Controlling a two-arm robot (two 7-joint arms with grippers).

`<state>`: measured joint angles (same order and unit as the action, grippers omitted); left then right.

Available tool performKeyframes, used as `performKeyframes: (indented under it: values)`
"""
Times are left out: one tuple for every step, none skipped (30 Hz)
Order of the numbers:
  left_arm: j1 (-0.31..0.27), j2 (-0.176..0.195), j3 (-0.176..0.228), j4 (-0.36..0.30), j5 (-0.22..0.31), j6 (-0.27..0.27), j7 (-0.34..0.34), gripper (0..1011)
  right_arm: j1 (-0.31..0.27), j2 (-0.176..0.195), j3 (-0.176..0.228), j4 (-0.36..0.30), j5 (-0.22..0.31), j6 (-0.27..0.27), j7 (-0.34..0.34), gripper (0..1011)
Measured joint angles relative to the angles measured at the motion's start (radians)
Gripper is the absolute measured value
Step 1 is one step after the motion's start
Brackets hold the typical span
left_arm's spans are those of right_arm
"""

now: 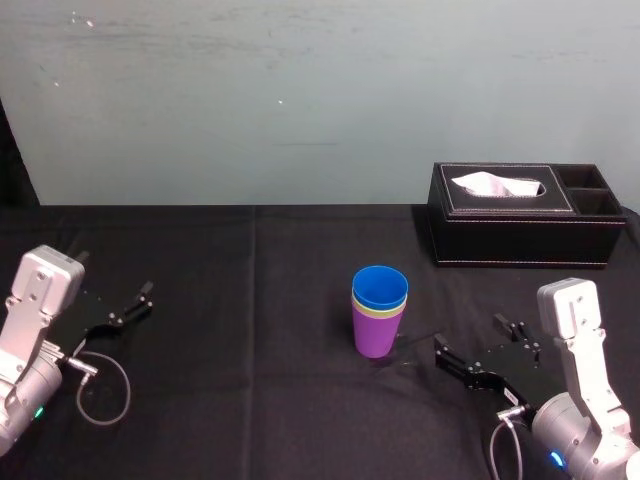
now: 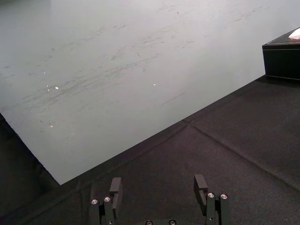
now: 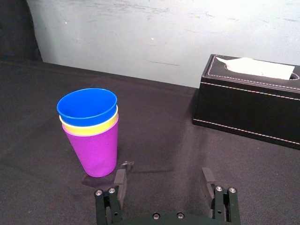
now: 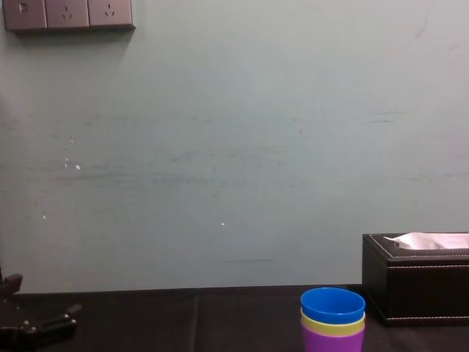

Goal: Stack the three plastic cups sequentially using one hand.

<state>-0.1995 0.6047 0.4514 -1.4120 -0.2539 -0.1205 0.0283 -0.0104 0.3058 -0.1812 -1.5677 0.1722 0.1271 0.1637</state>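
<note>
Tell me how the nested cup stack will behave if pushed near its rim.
Probably tips: the stack stands on the purple cup's narrow base, wider on top. Likely light and stiff, being thin smooth plastic. On the black cloth it may catch rather than slide.

The three plastic cups [image 1: 379, 310] are looking smooth and faintly glossy, the tablecloth [image 1: 250, 330] is lying matt, and the tissue box [image 1: 520, 240] is showing stitched, leather-like sides.

The blue cup [image 1: 380, 285] is nested in the yellow-green cup [image 1: 378, 312], that in the purple cup [image 1: 376, 336], upright on the table [image 1: 250, 400]. The right gripper [image 1: 470, 337] is held spread nearby; the left gripper [image 1: 115, 274] is parked well apart.
</note>
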Motion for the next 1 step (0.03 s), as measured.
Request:
performKeyframes:
  values:
    - [0.0, 0.0, 0.0, 0.0, 0.0, 0.0, 0.0, 1000, 0.0, 0.0, 0.0, 0.0, 0.0, 0.0, 0.0, 1002]
